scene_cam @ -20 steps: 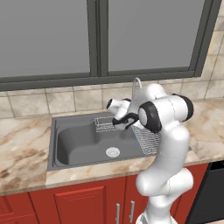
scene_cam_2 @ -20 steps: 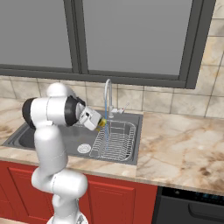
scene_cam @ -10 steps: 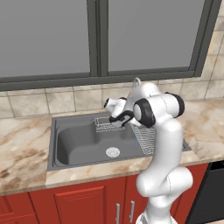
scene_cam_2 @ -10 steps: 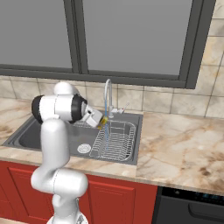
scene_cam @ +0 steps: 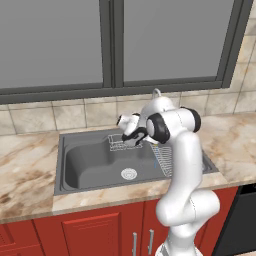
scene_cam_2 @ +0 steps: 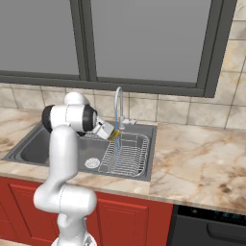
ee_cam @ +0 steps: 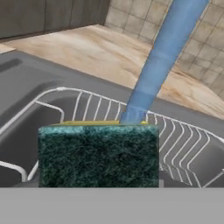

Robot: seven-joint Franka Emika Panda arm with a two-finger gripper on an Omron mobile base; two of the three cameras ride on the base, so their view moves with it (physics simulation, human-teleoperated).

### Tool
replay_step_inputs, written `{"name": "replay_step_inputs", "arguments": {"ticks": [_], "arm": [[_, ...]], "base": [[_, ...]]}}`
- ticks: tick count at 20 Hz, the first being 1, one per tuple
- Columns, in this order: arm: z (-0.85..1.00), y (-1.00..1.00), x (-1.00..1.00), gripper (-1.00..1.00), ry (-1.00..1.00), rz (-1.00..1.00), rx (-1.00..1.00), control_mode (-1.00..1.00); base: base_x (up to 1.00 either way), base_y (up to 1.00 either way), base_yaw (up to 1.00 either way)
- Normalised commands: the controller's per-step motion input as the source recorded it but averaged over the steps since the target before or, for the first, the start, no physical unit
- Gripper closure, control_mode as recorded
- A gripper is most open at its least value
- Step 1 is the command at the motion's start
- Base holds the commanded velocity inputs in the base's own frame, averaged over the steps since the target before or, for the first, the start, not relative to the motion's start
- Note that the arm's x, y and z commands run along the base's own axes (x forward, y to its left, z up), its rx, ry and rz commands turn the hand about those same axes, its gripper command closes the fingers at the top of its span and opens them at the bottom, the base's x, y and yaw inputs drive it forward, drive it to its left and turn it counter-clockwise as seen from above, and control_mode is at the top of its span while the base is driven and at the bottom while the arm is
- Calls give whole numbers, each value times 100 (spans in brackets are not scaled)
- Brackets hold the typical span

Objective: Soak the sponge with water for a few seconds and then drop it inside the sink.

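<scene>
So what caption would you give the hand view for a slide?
Sponge held with its far edge meeting the water, above the wire rack in the sink.

Setting: you are in a rendered home kitchen. Your evidence: dark grey sink (scene_cam: 90,160) with round drain (scene_cam: 129,174), wire rack (scene_cam_2: 126,154) and curved chrome faucet (scene_cam_2: 117,103), running water (scene_cam_2: 116,137); marble-patterned countertop (scene_cam_2: 197,166); beige tile backsplash (scene_cam: 60,116); red cabinet doors (scene_cam: 95,232) with bar handles below; large dark-framed window (scene_cam: 112,42) above; a dark appliance front (scene_cam_2: 209,226) at your right.
</scene>
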Motion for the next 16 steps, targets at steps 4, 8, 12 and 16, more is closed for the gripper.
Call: {"name": "replay_step_inputs", "arguments": {"ticks": [4,8,12,16], "arm": [[-24,-2,33,100,4,0,-4,-100],[-6,-8,31,100,3,-1,-3,-100],[-16,-11,24,100,2,-1,-3,-100],[-4,-8,-4,100,1,-3,0,-100]], "base": [[0,0,0],[0,0,0],[0,0,0],[0,0,0]]}}
